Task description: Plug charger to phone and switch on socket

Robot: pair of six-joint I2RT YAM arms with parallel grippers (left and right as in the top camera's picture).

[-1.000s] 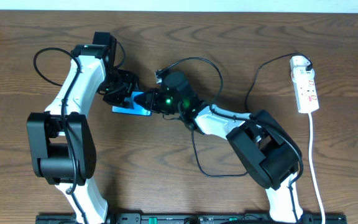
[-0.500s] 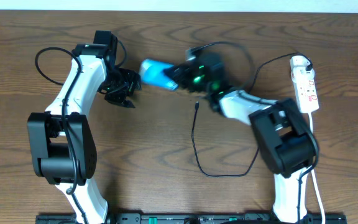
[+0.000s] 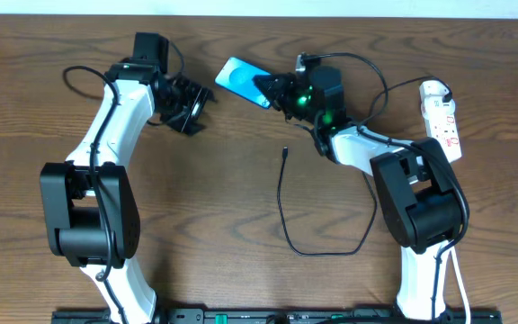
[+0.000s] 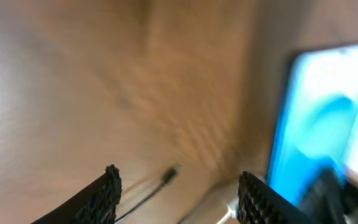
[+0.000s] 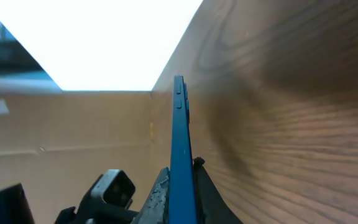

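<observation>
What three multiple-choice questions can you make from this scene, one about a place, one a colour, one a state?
1. Where is the power strip? A. far right of the table B. far left C. centre
2. What colour is the phone screen? A. red B. blue C. green
3. The cable tip is: A. plugged in B. lying loose C. gripped
Answers: 1 A, it lies beyond the right arm. 2 B, bright blue in the right gripper. 3 B, it rests on bare wood, away from the phone.
</observation>
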